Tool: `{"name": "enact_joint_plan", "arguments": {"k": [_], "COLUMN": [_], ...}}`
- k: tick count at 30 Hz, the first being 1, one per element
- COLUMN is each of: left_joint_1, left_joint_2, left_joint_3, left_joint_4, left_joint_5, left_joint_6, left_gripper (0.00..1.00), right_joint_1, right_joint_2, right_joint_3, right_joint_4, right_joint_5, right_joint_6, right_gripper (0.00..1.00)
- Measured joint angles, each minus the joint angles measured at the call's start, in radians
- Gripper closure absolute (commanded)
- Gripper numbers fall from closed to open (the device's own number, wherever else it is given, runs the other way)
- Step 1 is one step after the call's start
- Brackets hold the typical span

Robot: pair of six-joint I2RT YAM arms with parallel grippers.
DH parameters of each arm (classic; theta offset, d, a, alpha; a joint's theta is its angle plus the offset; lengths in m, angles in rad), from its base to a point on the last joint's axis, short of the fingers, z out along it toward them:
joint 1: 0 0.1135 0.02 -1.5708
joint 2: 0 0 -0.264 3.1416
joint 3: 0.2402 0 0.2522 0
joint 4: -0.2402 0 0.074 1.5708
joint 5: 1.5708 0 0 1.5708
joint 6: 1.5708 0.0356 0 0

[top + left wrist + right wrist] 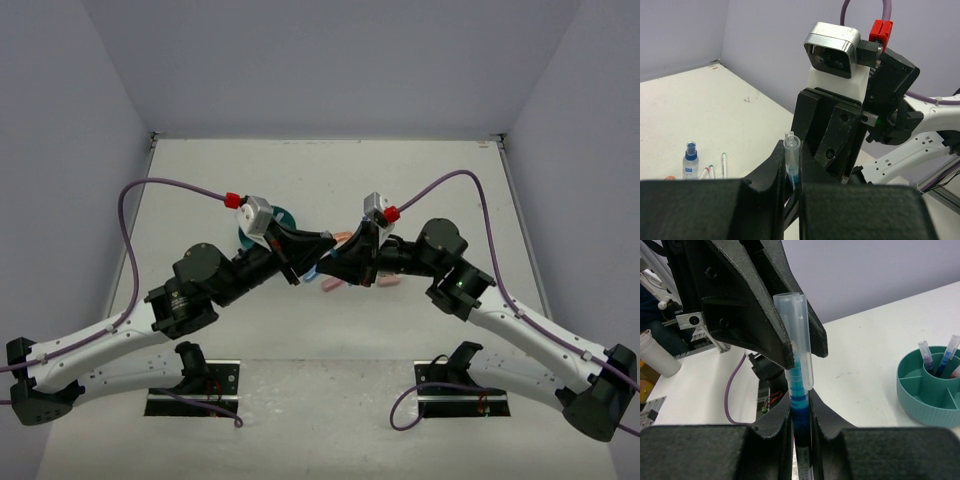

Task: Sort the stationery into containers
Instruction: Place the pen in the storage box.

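Blue pen [799, 407] with clear cap, upright, off table, clamped from both ends: right gripper [800, 422] closed on barrel, left gripper [791, 175] closed on cap. One teal organizer [920, 402] near on table [865, 355], at least three capped pens [926, 357] standing in centre cup. One spray bottle [690, 161] upright, thin pens [715, 171] lying just beside, count unclear. From above, wrists hiding held pen and most of organizer.
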Motion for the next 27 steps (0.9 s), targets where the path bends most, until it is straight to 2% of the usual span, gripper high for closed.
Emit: {"name": "enact_joint_plan", "arguments": {"k": [2,3,9,12,13,15,16,17,21,27], "left_joint_1": [0.001,0.001,0.002,0.002,0.002,0.002,0.002,0.002,0.002,0.041], "left_joint_2": [-0.002,-0.002,-0.003,-0.004,-0.004,-0.006,-0.006,-0.005,0.017,0.111], "left_joint_3": [0.004,0.006,0.023,0.034,0.038,0.045,0.050,0.057,0.095,0.104], "left_joint_4": [-0.006,-0.008,-0.014,-0.023,-0.027,-0.038,-0.046,-0.057,-0.095,-0.094], "left_joint_5": [0.008,0.011,0.019,0.020,0.019,0.013,-0.001,-0.022,-0.223,-0.619], "left_joint_6": [0.015,0.025,0.064,0.078,0.080,0.085,0.090,0.096,0.129,0.190], "left_gripper": [1.00,1.00,1.00,1.00,1.00,1.00,1.00,1.00,1.00,1.00], "right_joint_1": [-0.008,-0.013,-0.031,-0.031,-0.031,-0.031,-0.031,-0.031,-0.029,-0.030], "right_joint_2": [-0.001,-0.003,-0.031,-0.034,-0.034,-0.034,-0.034,-0.034,-0.061,-0.236], "right_joint_3": [-0.006,-0.008,-0.014,-0.016,-0.017,-0.022,-0.023,-0.023,-0.036,-0.137], "right_joint_4": [0.018,0.023,0.040,0.042,0.042,0.040,0.034,0.026,-0.053,-0.237], "right_joint_5": [-0.007,-0.008,-0.006,-0.007,-0.008,-0.011,-0.012,-0.013,0.080,0.470], "right_joint_6": [0.010,0.016,0.027,0.027,0.026,0.024,0.019,0.014,-0.027,-0.043], "right_gripper": [0.74,0.66,0.64,0.61,0.51,0.17,0.04,0.01,0.01,0.01]}}
